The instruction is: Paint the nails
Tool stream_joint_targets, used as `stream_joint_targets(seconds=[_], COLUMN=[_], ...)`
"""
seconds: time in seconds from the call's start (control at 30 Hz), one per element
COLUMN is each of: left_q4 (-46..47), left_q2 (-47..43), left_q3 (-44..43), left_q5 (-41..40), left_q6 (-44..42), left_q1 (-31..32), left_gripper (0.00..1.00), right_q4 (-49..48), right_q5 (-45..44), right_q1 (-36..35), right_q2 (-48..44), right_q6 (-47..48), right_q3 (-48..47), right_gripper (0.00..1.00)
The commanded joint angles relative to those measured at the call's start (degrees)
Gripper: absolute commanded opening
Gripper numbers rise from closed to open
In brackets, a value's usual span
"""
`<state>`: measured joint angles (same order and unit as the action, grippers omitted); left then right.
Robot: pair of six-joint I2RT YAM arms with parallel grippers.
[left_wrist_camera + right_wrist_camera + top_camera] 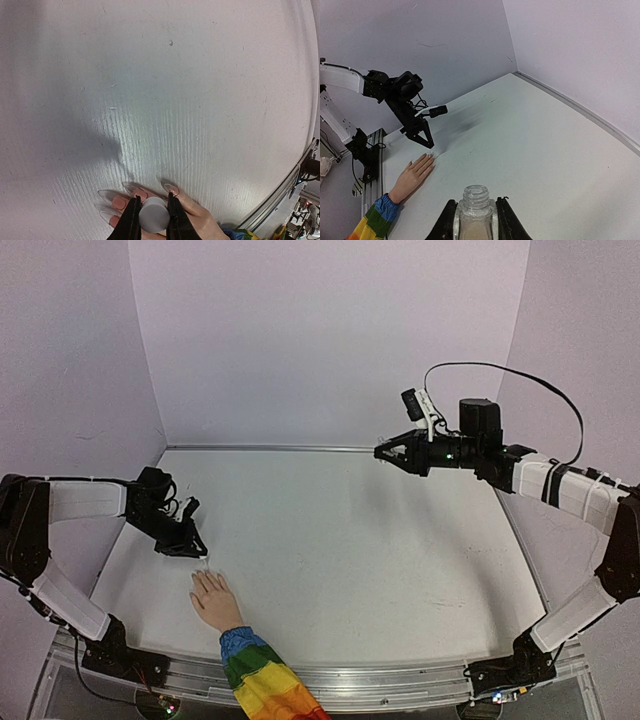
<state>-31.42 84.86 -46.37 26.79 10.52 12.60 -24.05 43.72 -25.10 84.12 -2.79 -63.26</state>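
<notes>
Ribbed white table [350,540], lilac walls [330,330] — a clear open-necked bottle [475,220], a round white cap [153,215]

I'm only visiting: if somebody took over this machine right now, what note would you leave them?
Left gripper: jaws shut on the cap, low over the hand, near left.
Right gripper: jaws shut on the open bottle, raised at far right.
Done: bottle uncapped; whether any nails are painted cannot be told.
Left: paint the nails, recap the bottle.

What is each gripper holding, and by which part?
Left gripper clamps the white cap by its sides; right gripper grips the clear bottle around its body, below the neck.
</notes>
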Motion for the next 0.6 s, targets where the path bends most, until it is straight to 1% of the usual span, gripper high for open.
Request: stream_joint_targets(seconds=[0.0,0.57], left_q4=[0.1,-0.7], left_q2=[0.8,1.5], left_q3=[-0.9,-1.3], left_q5=[-0.6,-2.2], left_q6=[-0.6,-0.7], left_q1=[0.7,1.0], left_gripper=[0.0,0.0], right_q4=[-3.6,-3.7], right_q5=[1.6,1.8], right_q1=[0.1,0.2], right_q2=[-1.1,-1.0], right_q6=[-0.2,-0.3], right_q3=[-0.7,-0.5], right_gripper=[0.0,0.0])
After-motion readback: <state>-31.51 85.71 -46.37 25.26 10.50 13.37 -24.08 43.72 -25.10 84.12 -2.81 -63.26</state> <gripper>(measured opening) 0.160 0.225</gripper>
